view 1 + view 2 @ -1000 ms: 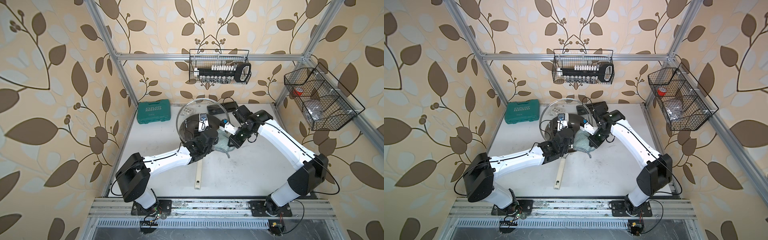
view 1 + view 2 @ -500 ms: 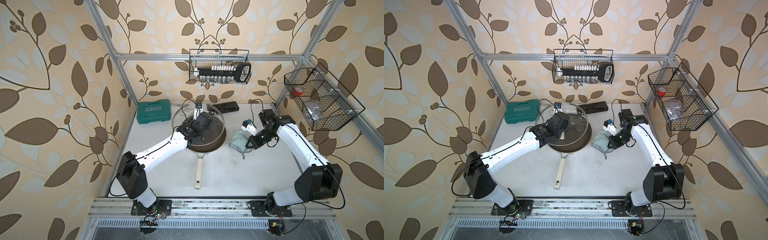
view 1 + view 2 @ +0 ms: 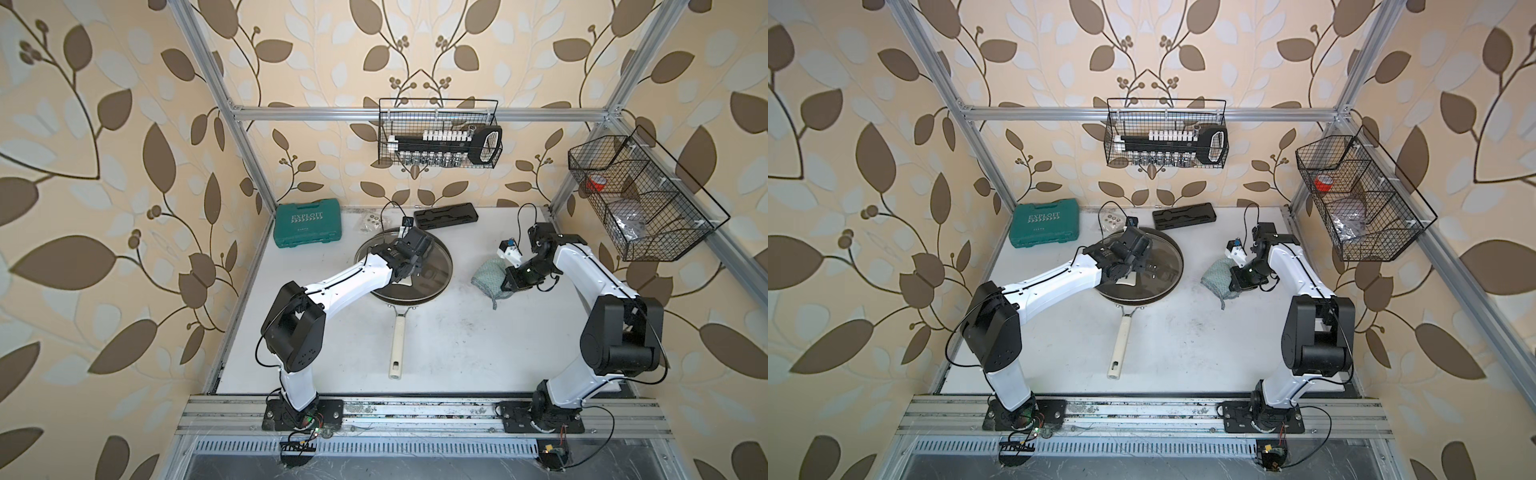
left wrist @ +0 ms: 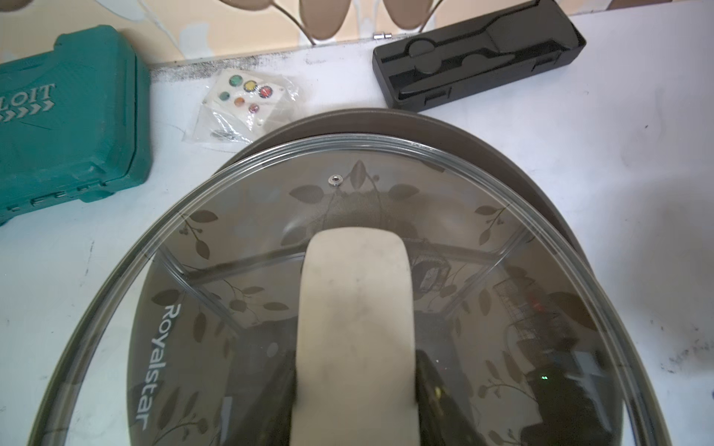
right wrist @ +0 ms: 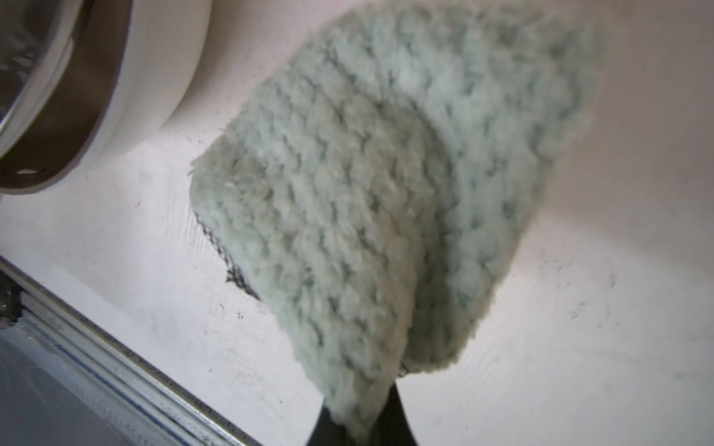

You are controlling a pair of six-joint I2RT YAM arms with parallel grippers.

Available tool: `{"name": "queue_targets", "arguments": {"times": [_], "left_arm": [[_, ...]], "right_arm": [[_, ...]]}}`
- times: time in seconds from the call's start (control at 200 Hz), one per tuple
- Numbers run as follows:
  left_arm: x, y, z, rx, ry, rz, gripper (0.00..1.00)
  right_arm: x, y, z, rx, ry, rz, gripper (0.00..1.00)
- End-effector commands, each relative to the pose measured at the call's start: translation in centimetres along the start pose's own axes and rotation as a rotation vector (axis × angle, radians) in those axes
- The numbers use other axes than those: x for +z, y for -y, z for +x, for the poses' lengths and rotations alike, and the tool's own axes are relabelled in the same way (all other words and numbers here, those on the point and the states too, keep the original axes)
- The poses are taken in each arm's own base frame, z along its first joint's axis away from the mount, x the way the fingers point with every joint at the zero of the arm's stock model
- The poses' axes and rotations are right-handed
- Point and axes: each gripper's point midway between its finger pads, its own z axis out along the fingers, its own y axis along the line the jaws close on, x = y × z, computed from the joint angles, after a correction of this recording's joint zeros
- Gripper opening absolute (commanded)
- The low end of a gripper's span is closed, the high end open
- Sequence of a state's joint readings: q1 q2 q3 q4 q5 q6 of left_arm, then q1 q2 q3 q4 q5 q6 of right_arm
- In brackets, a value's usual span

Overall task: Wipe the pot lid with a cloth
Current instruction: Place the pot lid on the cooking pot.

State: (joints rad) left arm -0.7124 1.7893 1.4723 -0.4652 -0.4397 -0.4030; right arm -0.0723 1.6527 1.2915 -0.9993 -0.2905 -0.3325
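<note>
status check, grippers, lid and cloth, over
Left gripper shut on pot lid handle, lid over frying pan. Right gripper shut on cloth, apart from lid. Nothing between them.

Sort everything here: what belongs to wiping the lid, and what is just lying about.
In use: pot lid, held by the left gripper; cloth, held by the right gripper.

Lying about: frying pan under the lid, green tool case, black tray, bag of small parts, back wire basket, side wire basket.
</note>
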Motion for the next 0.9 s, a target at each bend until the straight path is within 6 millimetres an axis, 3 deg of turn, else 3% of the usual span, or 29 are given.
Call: {"name": "queue_targets", "arguments": {"times": [0.0, 0.12, 0.37, 0.42, 0.59, 0.895], "left_arm": [[-4.0, 1.1, -9.1, -0.154, 0.295, 0.083, 0.00], [-3.2, 1.4, -8.7, -0.151, 0.288, 0.086, 0.00], [-2.5, 1.3, -8.5, -0.151, 0.308, 0.076, 0.00], [-2.4, 1.3, -8.5, -0.144, 0.310, 0.075, 0.00], [-2.1, 1.3, -8.2, -0.128, 0.314, 0.068, 0.00], [-1.0, 1.0, -6.5, -0.133, 0.311, 0.063, 0.00]], "right_arm": [[1.1, 1.9, -0.3, 0.009, -0.004, 0.066, 0.00], [2.3, 2.8, -0.5, 0.012, -0.025, 0.069, 0.04], [4.2, 4.3, -0.5, 0.017, -0.049, 0.080, 0.25], [4.4, 4.4, -0.4, 0.019, -0.052, 0.077, 0.36], [4.4, 4.1, -0.2, 0.014, -0.050, 0.066, 0.47], [3.7, 3.4, -0.3, 0.008, -0.034, 0.040, 0.49]]}}
